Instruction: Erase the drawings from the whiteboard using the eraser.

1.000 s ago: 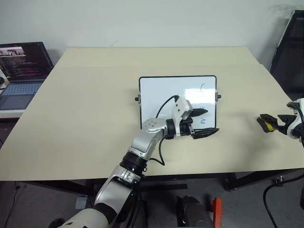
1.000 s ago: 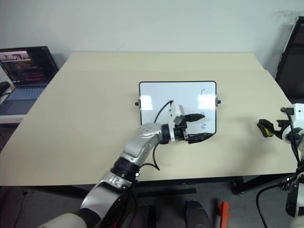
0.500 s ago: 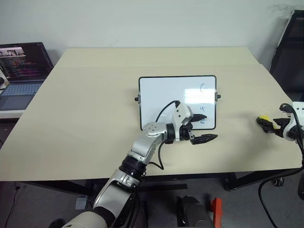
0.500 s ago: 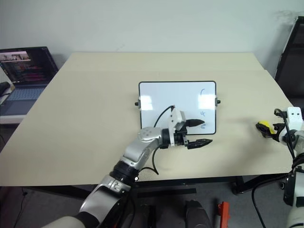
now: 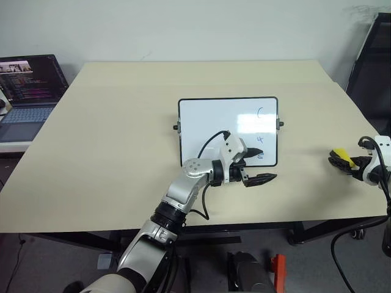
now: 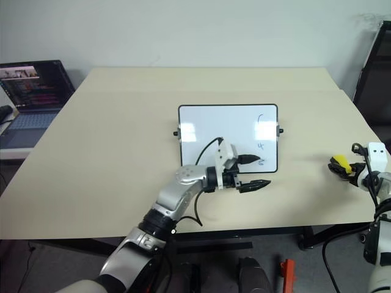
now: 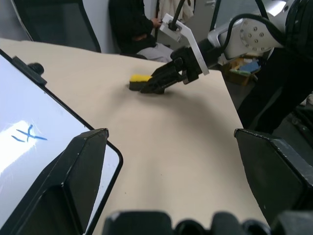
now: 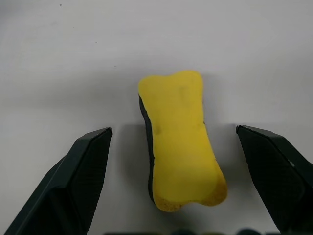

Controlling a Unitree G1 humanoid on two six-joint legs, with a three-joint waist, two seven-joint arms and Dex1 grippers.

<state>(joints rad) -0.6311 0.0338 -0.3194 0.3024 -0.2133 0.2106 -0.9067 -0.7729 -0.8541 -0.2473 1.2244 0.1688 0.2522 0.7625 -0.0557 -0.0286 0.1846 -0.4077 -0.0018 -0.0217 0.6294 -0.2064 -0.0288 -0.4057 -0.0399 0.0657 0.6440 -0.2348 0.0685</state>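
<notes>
Here, whiteboard (image 5: 214, 122) bearing blue drawings (image 5: 260, 139), a 4 readable, right tool (image 8: 171, 147) spread around eraser (image 8: 178, 147), left tool (image 5: 252, 166) spread.

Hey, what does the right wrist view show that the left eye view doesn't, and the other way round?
Right wrist view alone: the eraser's bone-like outline, waisted in the middle, with a dark layer beneath the yellow top, lying between the spread fingers of the right pincer.

Left eye view alone: the whiteboard with its blue drawings, the left pincer open at the board's near right corner, and a laptop at the left.

Both: the eraser on the beige table, untouched, with the right pincer open around it.
</notes>
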